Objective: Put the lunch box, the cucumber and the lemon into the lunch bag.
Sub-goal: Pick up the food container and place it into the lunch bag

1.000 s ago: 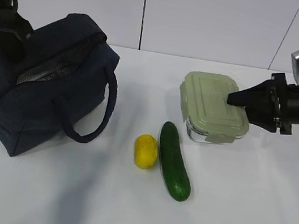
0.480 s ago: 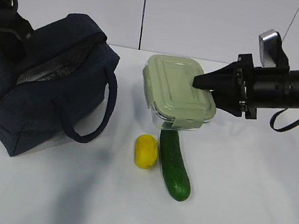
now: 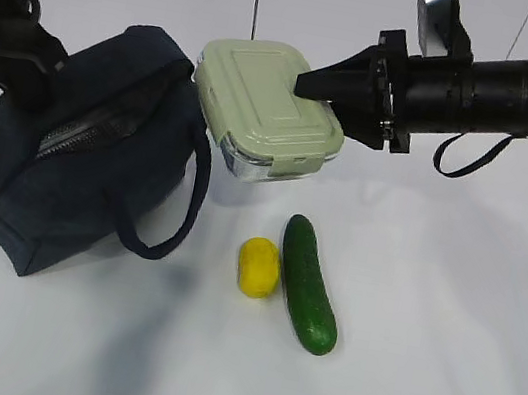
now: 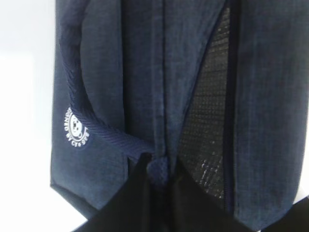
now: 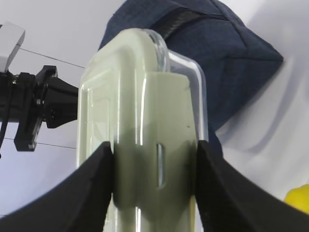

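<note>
The lunch box [image 3: 264, 106], clear with a sage-green lid, hangs in the air beside the lunch bag's upper right corner, my right gripper [image 3: 308, 88] shut on its end. The right wrist view shows both black fingers clamped on the lunch box [image 5: 145, 125]. The navy lunch bag [image 3: 80, 146] sits at the left with its zipper open. My left gripper [image 4: 157, 166] is shut on a fold of the lunch bag [image 4: 120, 72] at the opening's edge. The lemon [image 3: 257, 266] and the cucumber [image 3: 309, 284] lie side by side on the white table.
The bag's loop handle [image 3: 166, 207] droops toward the lemon. The left arm [image 3: 9, 23] stands over the bag's far left side. A white wall rises behind the table.
My right gripper has lifted the lunch box off the table and carried it left and up, from beside the cucumber to the bag's right edge. The left gripper has held still.
</note>
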Robot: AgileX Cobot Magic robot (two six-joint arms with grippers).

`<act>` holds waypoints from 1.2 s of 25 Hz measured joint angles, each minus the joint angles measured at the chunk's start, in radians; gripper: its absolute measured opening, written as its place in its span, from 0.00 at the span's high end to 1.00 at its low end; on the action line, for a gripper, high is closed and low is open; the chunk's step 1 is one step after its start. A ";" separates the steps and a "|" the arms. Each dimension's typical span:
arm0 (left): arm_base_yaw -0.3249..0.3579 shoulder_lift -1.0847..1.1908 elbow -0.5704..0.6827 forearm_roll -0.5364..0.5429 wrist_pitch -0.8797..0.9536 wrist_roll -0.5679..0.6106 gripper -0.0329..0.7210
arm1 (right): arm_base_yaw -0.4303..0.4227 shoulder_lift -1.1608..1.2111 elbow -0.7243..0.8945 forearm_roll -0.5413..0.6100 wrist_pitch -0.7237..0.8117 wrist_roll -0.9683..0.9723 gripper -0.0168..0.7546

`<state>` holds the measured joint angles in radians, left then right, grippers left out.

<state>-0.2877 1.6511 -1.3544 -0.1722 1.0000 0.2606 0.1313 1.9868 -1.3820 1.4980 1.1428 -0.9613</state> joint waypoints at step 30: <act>-0.121 0.002 0.000 -0.170 -0.022 -0.004 0.94 | 0.071 0.229 -0.113 0.088 -0.003 -0.025 0.47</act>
<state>-0.4088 1.6532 -1.3544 -0.3426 0.9784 0.2563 0.2024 2.2156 -1.4953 1.5855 1.1396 -0.9866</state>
